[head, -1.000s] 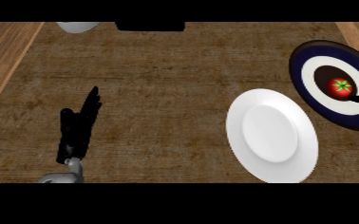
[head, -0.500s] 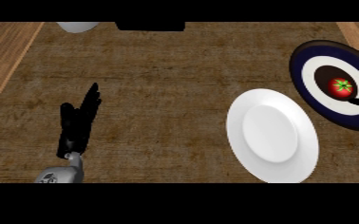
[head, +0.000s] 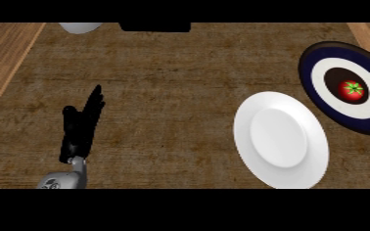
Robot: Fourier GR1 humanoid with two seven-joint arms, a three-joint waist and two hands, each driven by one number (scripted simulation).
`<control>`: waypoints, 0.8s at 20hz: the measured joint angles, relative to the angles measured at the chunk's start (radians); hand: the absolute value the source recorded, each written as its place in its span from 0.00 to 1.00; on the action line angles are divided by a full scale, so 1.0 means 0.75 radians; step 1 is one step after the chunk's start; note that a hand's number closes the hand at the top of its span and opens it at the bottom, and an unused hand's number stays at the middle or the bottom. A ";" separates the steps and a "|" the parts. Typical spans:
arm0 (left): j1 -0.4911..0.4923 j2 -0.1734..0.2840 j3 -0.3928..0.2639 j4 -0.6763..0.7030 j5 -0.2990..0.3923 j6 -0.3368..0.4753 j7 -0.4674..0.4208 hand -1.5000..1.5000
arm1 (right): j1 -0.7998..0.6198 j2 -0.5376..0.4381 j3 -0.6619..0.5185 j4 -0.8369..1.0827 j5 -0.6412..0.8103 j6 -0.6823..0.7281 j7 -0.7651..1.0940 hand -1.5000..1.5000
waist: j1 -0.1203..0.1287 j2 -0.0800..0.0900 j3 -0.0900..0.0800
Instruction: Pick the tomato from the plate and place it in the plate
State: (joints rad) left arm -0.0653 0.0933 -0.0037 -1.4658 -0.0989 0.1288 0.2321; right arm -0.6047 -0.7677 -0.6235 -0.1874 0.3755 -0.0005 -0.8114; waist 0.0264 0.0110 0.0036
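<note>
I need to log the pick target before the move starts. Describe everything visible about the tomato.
The tomato is small, round and bright red, with a green star-shaped calyx facing up. It sits in the dark centre of the dark blue plate, which has a white ring, at the counter's right edge. Nothing touches it except that plate. The white plate lies beside it, nearer the robot. The left robot hand rests open far to the left.

Tomato [head: 353, 89] on far plate [head: 318, 73], far right of left hand [head: 81, 125]. Nearer plate [head: 282, 139] right of hand, just beside far plate.
</note>
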 measured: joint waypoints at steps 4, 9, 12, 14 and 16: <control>-0.001 0.001 0.004 -0.004 0.009 -0.012 0.000 0.50 | 0.020 -0.034 -0.009 0.012 -0.013 -0.013 -0.007 0.00 | 0.004 0.002 0.001; 0.011 -0.006 0.003 0.023 0.002 -0.013 -0.031 0.50 | 0.067 -0.062 -0.030 0.028 -0.040 -0.008 -0.040 0.00 | 0.003 0.003 0.001; 0.030 -0.002 0.001 0.018 0.003 -0.023 -0.041 0.50 | 0.106 -0.069 -0.056 0.031 -0.070 -0.004 -0.087 0.00 | 0.003 0.002 0.002; 0.029 -0.002 0.002 0.023 0.005 -0.027 -0.051 0.50 | 0.107 -0.096 -0.065 0.036 -0.081 0.008 -0.079 0.00 | 0.005 0.004 0.003; 0.033 -0.010 -0.006 0.001 -0.001 -0.018 -0.033 0.50 | 0.111 -0.123 -0.078 0.038 -0.095 0.014 -0.068 0.00 | 0.006 0.003 0.003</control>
State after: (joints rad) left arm -0.0407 0.0859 -0.0081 -1.4649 -0.0996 0.1151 0.2073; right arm -0.5218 -0.8600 -0.6824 -0.1590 0.3039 0.0101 -0.8627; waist 0.0309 0.0131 0.0058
